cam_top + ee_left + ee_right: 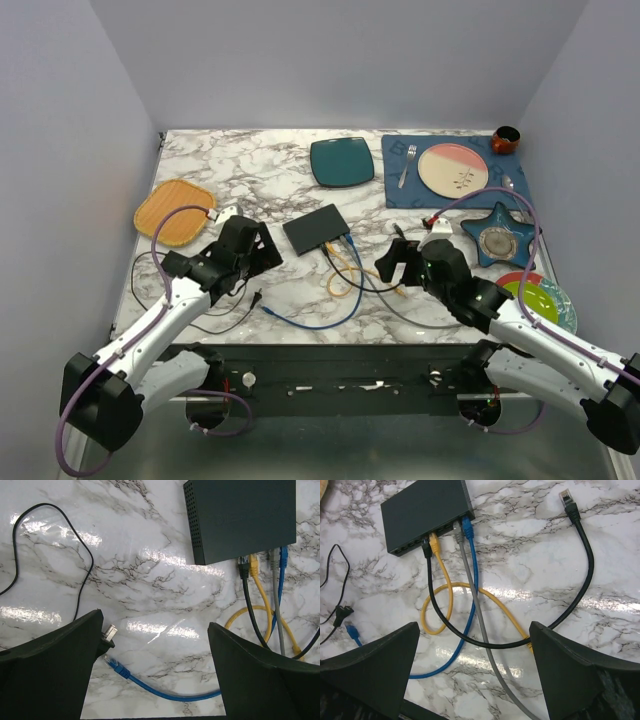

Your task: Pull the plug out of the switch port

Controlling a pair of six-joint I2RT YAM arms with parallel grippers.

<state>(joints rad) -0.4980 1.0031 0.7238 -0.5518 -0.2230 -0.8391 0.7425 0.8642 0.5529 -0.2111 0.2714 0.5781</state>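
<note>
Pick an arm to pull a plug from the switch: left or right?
Right. The right gripper, open, faces the socket edge of the switch, the four plugs above and a little left of centre in its wrist view. The left gripper, also open, sits off the switch's side, with the plugs off-centre in its view.
</note>
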